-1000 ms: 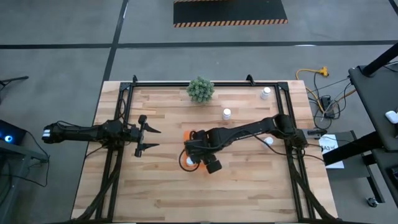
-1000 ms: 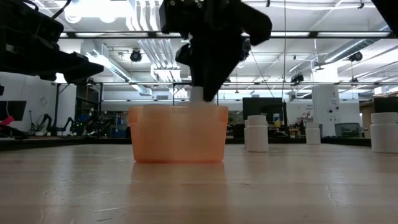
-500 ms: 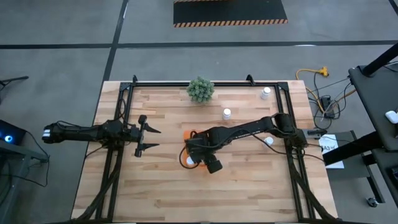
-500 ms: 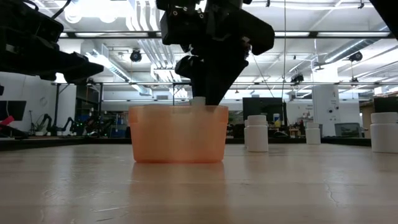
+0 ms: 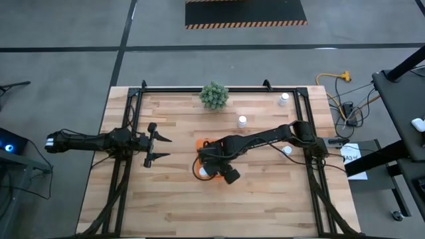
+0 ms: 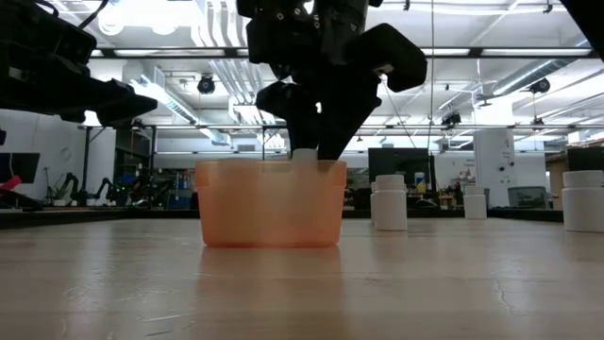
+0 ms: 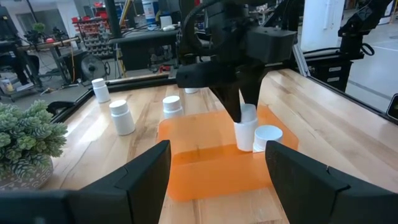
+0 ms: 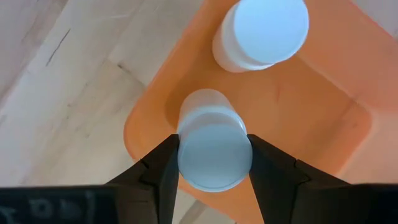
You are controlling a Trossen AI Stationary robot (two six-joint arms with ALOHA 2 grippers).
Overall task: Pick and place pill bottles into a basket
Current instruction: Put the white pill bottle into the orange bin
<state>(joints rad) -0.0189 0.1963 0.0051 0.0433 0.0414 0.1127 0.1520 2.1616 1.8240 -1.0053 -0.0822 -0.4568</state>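
Small white cylindrical pill bottle with a round white cap, centre of the right wrist view, pinched at the cap between the two dark fingers of the right pincer; body hangs inside the bright orange rectangular plastic basket, near one corner wall. Second white capped bottle already stands in the basket just beside it, toward the top of that frame. In the left wrist view the held bottle sits right of centre, with the stowed one close at its right. Low view: right pincer drops into the basket from above, centre frame; whether the bottle's base touches the floor cannot be told. Judgement: the step is the set-down. Keep the bottle upright, lower straight until it bears on the floor, clear of both the corner wall and the neighbour, then part the fingers only slightly and lift vertically so the cap is not dragged. Four more white bottles wait on the wooden bench, right of the low view. Left pincer, fingers spread, empty, idles left of centre in the high view.
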